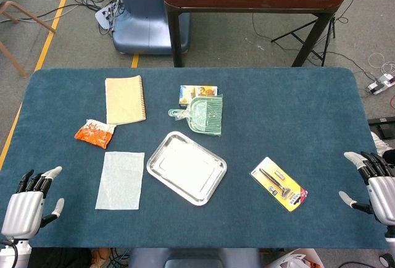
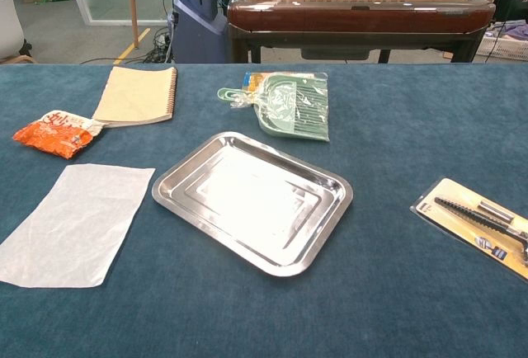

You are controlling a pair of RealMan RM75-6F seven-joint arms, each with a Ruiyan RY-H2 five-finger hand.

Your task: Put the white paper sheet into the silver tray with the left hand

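Note:
The white paper sheet [image 1: 120,180] [image 2: 76,222] lies flat on the blue table, just left of the silver tray [image 1: 154,157] [image 2: 177,181], which holds nothing. My left hand [image 1: 29,202] hovers at the table's front left corner, well left of the sheet, fingers apart and holding nothing. At the front right edge my right hand [image 1: 374,180] is also spread and empty. Neither hand shows in the chest view.
Behind the sheet lie an orange snack packet [image 1: 94,133] [image 2: 54,133] and a tan spiral notebook [image 1: 126,99] [image 2: 136,94]. A green dustpan [image 1: 205,115] [image 2: 293,107] sits on a small box behind the tray. A yellow packaged razor [image 1: 279,183] [image 2: 483,222] lies right of the tray.

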